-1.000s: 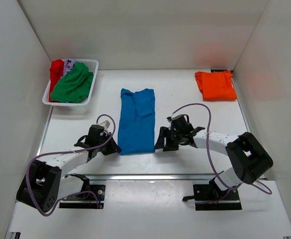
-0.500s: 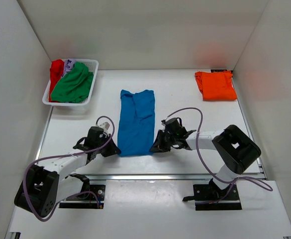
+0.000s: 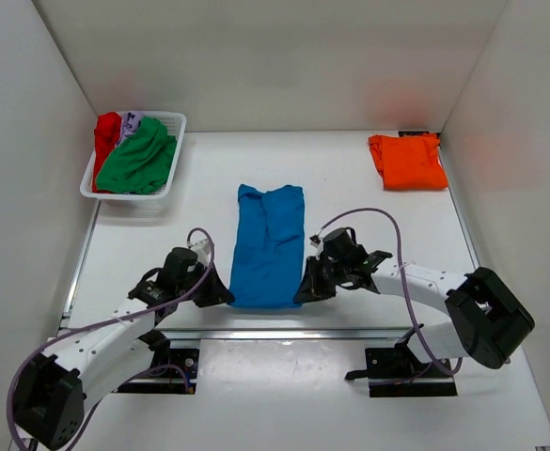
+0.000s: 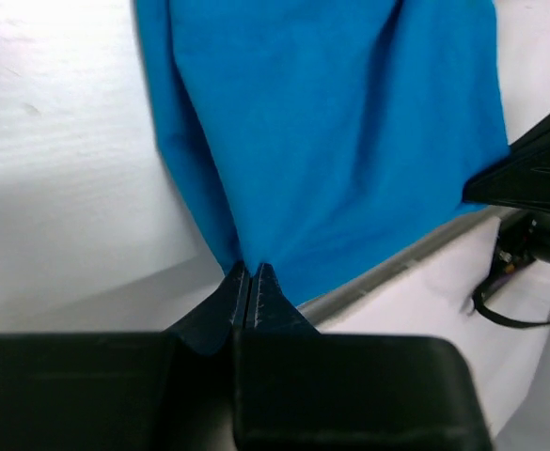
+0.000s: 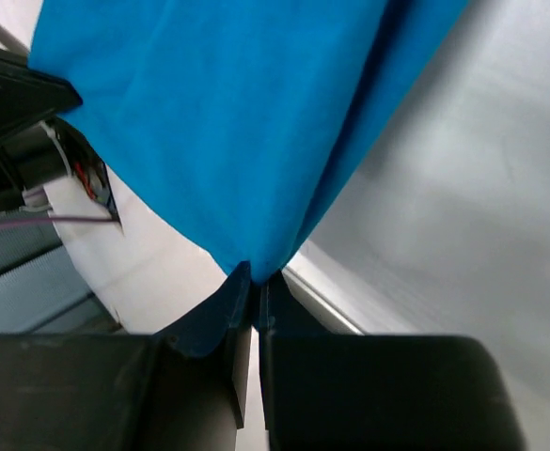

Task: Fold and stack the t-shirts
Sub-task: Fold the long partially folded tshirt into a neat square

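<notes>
A blue t-shirt (image 3: 269,246) lies as a long folded strip in the middle of the table, its near hem at the front edge. My left gripper (image 3: 224,299) is shut on the hem's left corner (image 4: 246,268). My right gripper (image 3: 305,295) is shut on the right corner (image 5: 256,272). Both wrist views show blue cloth (image 4: 331,141) (image 5: 227,122) pinched between closed jaws and lifted. An orange t-shirt (image 3: 407,160) lies folded at the back right. Green (image 3: 139,158), red (image 3: 106,134) and pale lilac (image 3: 130,121) t-shirts fill the basket.
The white slatted basket (image 3: 169,169) stands at the back left against the left wall. White walls close in the table on three sides. The table's metal front rail (image 3: 350,331) runs just behind the arm bases.
The right gripper has shut on the shirt's near right corner. Both grippers have pulled the blue shirt toward the front edge and slightly right.
</notes>
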